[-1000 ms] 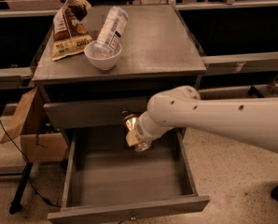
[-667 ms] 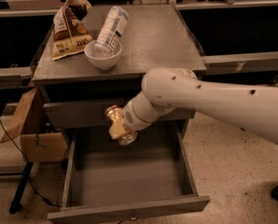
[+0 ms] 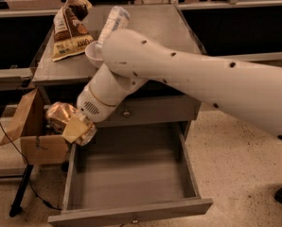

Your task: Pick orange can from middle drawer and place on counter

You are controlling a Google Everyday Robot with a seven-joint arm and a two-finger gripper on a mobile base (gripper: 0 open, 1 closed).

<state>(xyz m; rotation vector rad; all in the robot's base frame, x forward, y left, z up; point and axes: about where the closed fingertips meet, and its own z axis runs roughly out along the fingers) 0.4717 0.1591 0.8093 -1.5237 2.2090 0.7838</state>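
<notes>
Holding: the two-finger gripper [image 3: 74, 127] at the tip of the thick white robot arm [image 3: 188, 74] is pinched onto the small, shiny, gold-tinted metallic orange can [image 3: 59, 114]; one pale flat finger [image 3: 77, 129] lies across the can's right side
Can's place: in the air, out of the tray, past the drawer's left side wall and just above the top edge of the open brown cardboard box [image 3: 34, 143]; it hangs lower than the counter's thin edge
Middle drawer: the wide grey middle drawer [image 3: 131, 174] stands pulled far out, showing its deep plain tray, low side walls and a tiny knob on the flat front
Upper front: a closed grey drawer front [image 3: 155, 109] with a round brass knob [image 3: 126, 113] sits just above it, its left part hidden behind the wrist
Counter: the flat grey counter [image 3: 155, 27] tops the cabinet; on its left part lie a crumpled brown snack bag [image 3: 70, 30] and a white bowl [image 3: 93, 56] with a clear plastic bottle [image 3: 113, 21] leaning in it
Arm: enters from the right edge, crosses in front of the bowl and the cabinet, and slopes down to the left
Floor: pale speckled floor [image 3: 235, 174] lies right of the drawer
</notes>
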